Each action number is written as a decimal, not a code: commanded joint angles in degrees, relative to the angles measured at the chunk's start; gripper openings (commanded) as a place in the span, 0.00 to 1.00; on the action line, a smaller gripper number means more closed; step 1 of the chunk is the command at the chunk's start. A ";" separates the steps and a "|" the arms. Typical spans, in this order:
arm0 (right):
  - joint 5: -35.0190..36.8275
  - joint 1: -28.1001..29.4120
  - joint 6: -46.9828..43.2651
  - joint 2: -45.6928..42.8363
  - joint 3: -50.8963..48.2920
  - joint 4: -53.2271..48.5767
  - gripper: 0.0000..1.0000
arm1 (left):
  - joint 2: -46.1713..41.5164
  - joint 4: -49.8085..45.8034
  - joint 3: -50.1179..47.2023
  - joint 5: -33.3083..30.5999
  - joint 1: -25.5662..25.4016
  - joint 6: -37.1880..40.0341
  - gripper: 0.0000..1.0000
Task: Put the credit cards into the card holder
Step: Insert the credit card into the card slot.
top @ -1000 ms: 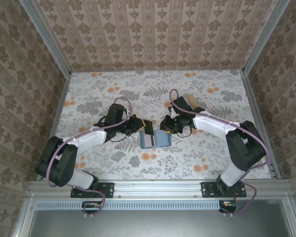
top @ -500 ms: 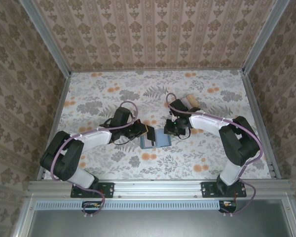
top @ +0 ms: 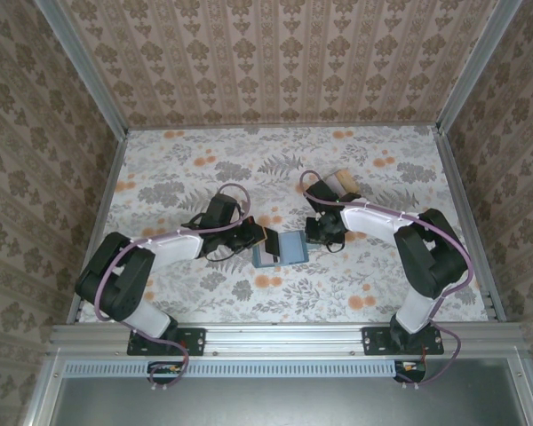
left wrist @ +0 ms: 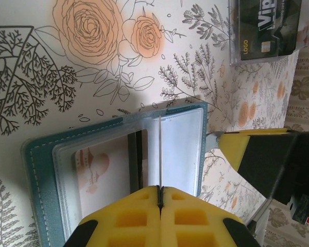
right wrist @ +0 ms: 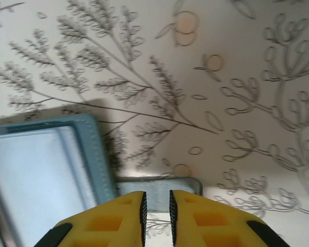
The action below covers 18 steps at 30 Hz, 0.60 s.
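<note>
The left gripper (left wrist: pixel 160 191) is closed tight on one thin credit card (left wrist: pixel 159 149), seen edge-on, over the open card holder (left wrist: pixel 38 170). The right gripper (right wrist: pixel 157 206) stands slightly open at the holder's right teal edge; whether it pinches it, I cannot tell. The holder lies mid-table between both grippers.

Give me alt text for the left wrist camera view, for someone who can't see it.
The left gripper, shut on a thin credit card seen edge-on, holds it over the open teal card holder on the floral table. A dark card lies at the top right.
</note>
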 commanded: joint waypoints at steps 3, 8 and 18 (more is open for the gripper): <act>3.12 0.04 -1.00 -4.53 -0.50 -2.97 0.23 | 0.67 0.47 -0.32 -0.23 -0.24 1.60 0.00; -1.06 1.16 -0.62 -8.68 -0.07 -0.51 0.23 | 0.78 0.39 -0.16 -0.21 -0.24 1.60 0.00; -3.15 5.31 -1.00 -0.78 4.38 -1.05 0.22 | 0.75 0.12 -0.07 -0.17 -0.32 1.75 0.00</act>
